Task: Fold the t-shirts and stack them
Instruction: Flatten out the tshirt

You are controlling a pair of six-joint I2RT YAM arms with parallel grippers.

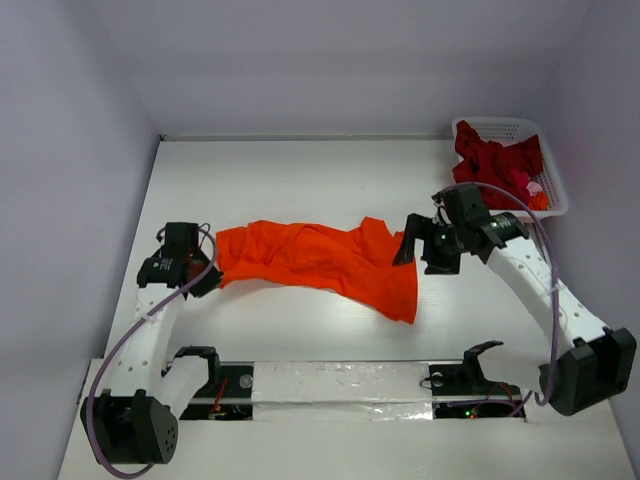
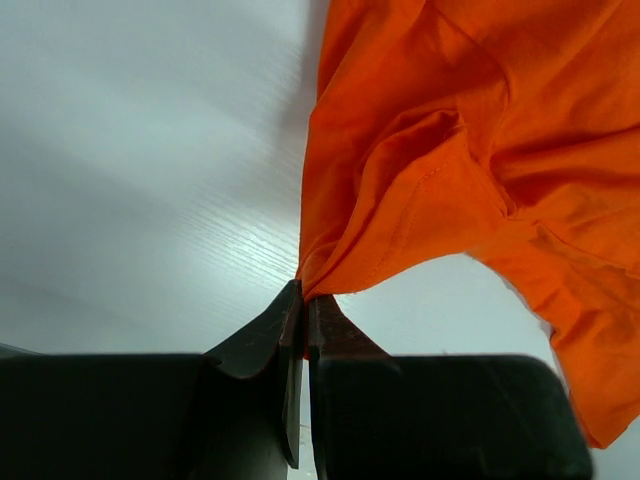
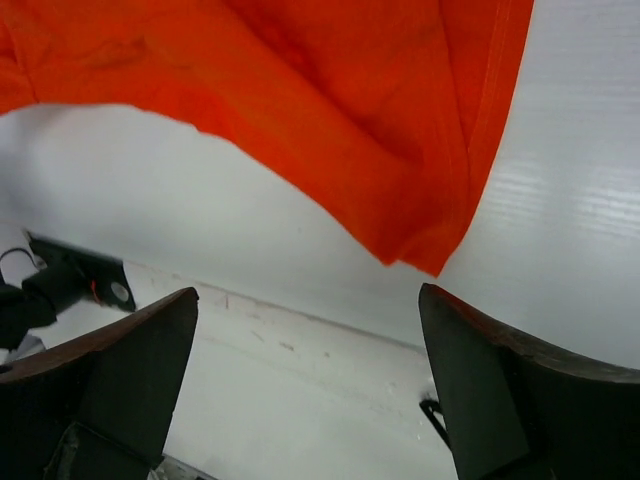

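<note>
White table surface was noted across the work area, enclosed by pale walls. An orange t-shirt was found crumpled and stretched out between the two tools. One end was drawn into the left gripper, and the other lay just ahead of the right gripper. Dark red t-shirts were observed heaped in a basket, beyond the right gripper and to its outer side.

The left gripper's fingers were seen pressed together on a bunched edge of the orange cloth. The right gripper's jaws were recorded wide apart with nothing between them, a hemmed corner of the shirt just beyond their tips.

The cloth was judged light, limp and prone to bunching, and likely to sag wherever it was unsupported. A hold was considered best taken at a hemmed corner, where the doubled fabric should slip less.
</note>
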